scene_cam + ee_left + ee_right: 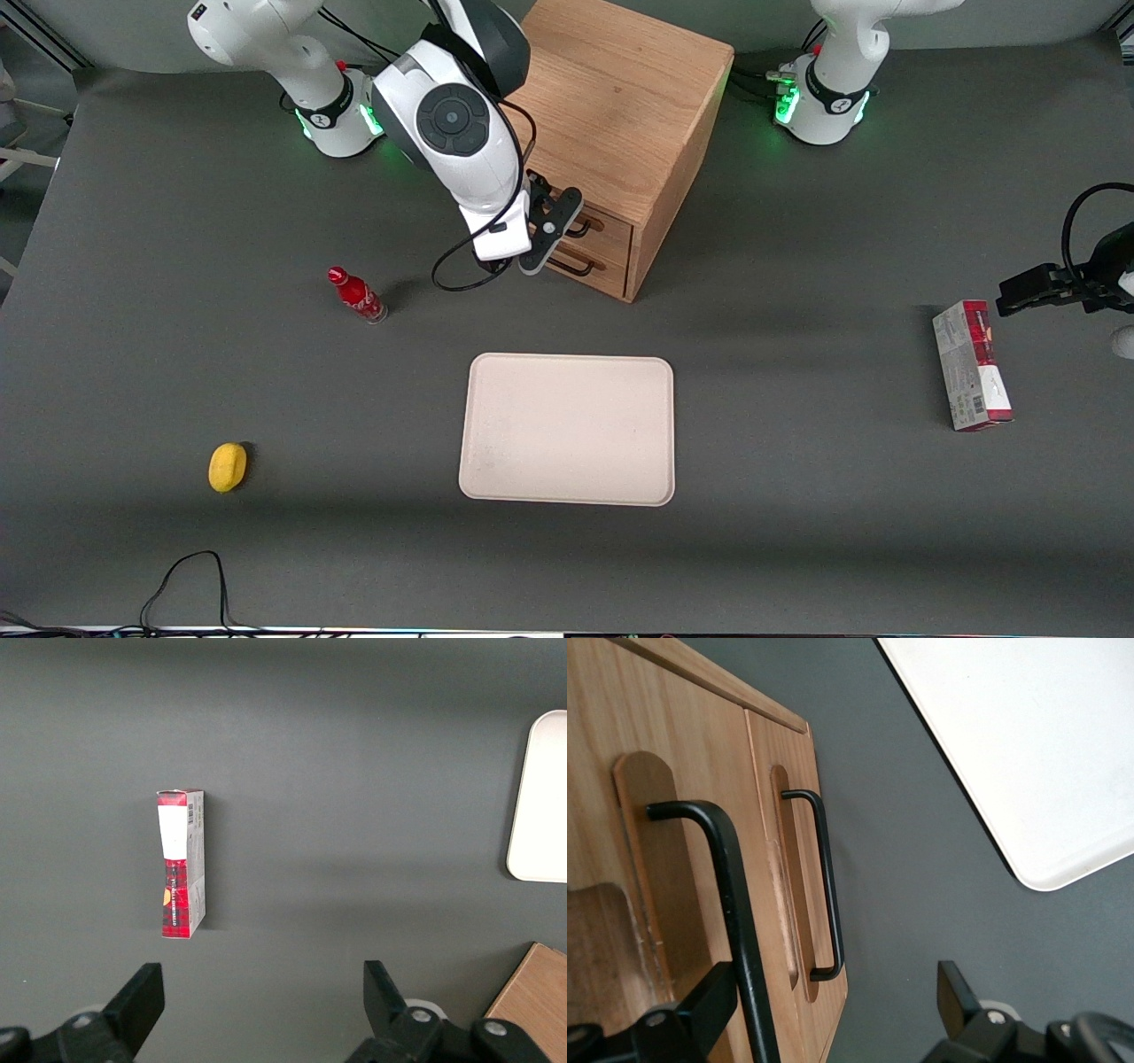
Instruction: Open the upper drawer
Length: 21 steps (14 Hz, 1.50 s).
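Gripper (567, 232) at the front of the cabinet (620, 115), fingers spread wide and gripping nothing.

The table (797, 532) carries the oak cabinet near the arm bases; its upper drawer (611, 232) sits shut above the lower drawer (598, 266). In the wrist view the upper handle (735, 921) runs beside one finger (700, 1005), no pad pressing it. A tray (567, 430) lies nearer the camera. A box (970, 365) lies toward the parked arm's end; a bottle (356, 296) and a lemon (227, 467) toward the working arm's.
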Tool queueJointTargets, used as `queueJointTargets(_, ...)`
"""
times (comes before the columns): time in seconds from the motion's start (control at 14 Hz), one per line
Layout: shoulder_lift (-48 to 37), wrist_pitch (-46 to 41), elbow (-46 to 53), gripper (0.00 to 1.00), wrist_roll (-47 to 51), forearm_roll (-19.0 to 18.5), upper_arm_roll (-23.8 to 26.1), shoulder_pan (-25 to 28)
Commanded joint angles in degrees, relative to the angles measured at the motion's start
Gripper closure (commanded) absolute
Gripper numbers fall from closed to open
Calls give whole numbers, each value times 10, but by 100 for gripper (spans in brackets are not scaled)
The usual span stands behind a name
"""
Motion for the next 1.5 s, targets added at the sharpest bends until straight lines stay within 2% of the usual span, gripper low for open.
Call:
queueJointTargets(0.0,-19,14,-27,0,-15,10,-4,7)
queueJointTargets(0.36,-13,49,-50,0,-29,8,-6,7)
queueJointTargets(0.79,-8,48,-44,0,-30,7,-8,2)
queueJointTargets(0.93,9,45,-22,0,-30,-11,-9,-1)
queueJointTargets(1.43,26,42,16,0,-46,-16,-10,-51)
